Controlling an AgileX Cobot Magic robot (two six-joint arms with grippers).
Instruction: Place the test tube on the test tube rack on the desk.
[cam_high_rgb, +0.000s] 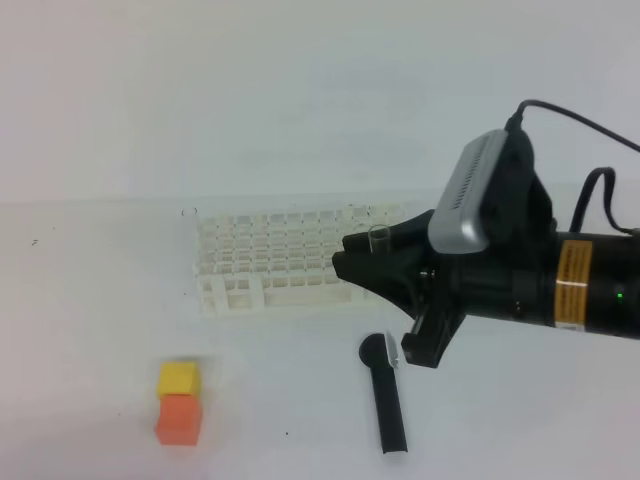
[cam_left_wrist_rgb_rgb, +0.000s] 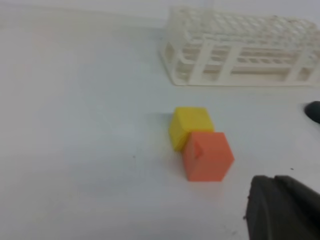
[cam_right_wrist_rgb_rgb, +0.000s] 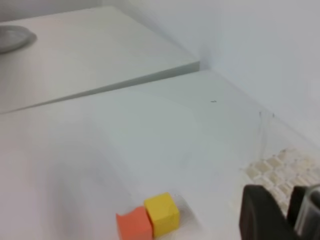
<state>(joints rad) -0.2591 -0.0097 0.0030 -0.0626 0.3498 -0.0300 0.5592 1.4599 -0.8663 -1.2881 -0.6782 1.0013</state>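
White worktop (cam_high_rgb: 90, 330) carries the test tube rack (cam_high_rgb: 275, 262). Right fingers (cam_high_rgb: 358, 262) grasp the test tube (cam_high_rgb: 379, 238) upright in front of the rack's right end; left fingers (cam_left_wrist_rgb_rgb: 280, 207) clenched, holding nothing.

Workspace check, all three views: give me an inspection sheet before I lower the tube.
Surface: plain white desk, a few tiny dark specks.
Job's things: white plastic grid rack standing on the desk; thin clear glass test tube upright in the right gripper, in front of the rack's right end.
Clutter: yellow cube touching orange cube; black round-headed stick lying flat.
Grippers: right shut on the tube; left gripper shut, holding nothing.
Cables: black cable on the right arm.
Surroundings: white wall.
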